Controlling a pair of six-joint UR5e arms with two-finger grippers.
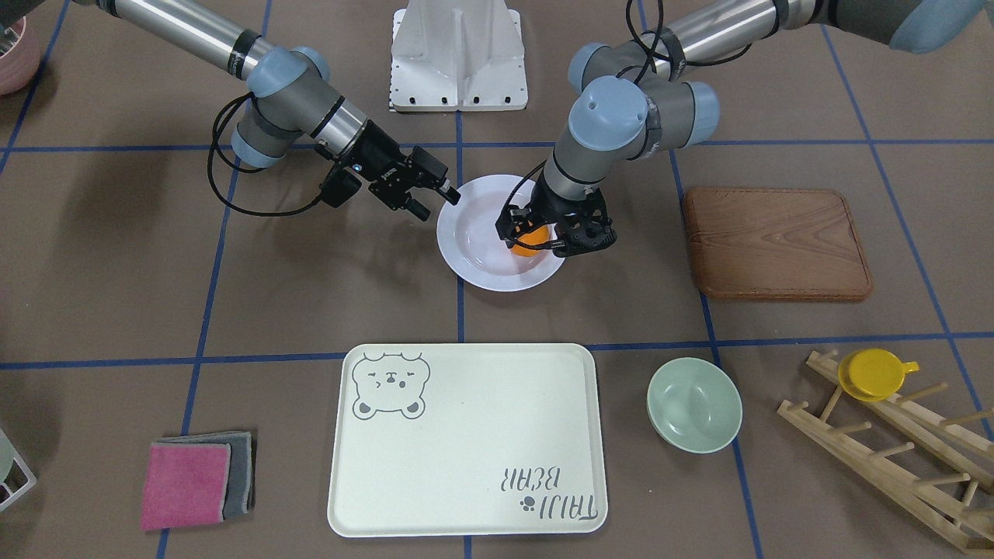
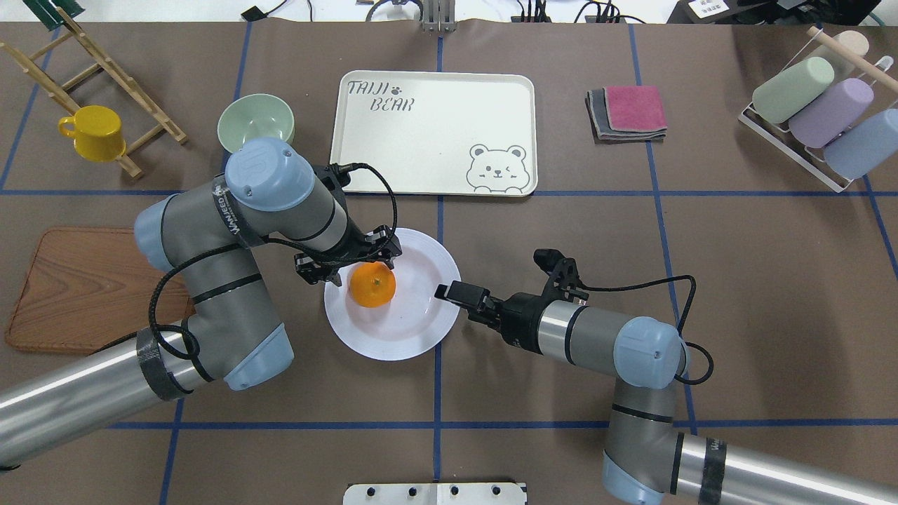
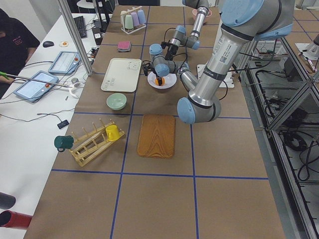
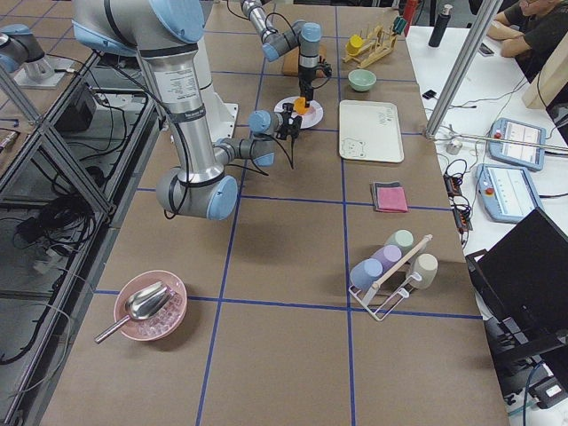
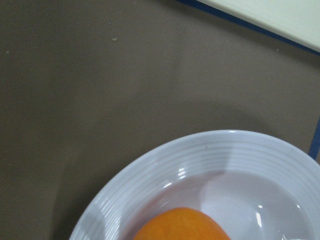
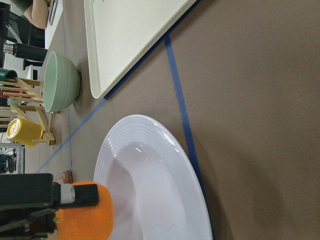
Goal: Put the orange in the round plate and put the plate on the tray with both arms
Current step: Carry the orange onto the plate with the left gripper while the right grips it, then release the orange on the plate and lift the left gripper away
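Observation:
The orange [image 1: 530,239] [image 2: 372,286] sits low in the left half of the white round plate [image 1: 481,264] [image 2: 407,330], mid-table. My left gripper [image 1: 536,233] [image 2: 351,266] points down over it and is opening. In the right wrist view one finger pad lies against the orange [image 6: 85,220]. My right gripper [image 1: 439,203] [image 2: 447,290] is open, low at the plate's right rim, with nothing between its fingers. The cream bear tray [image 1: 466,442] [image 2: 421,140] lies bare just beyond the plate.
A wooden board [image 1: 776,242] lies to my left. A pale-green bowl [image 1: 693,404] and a wooden rack with a yellow cup [image 1: 874,374] stand beyond it. Folded cloths [image 1: 194,481] and a cup rack [image 2: 821,112] are at the far right.

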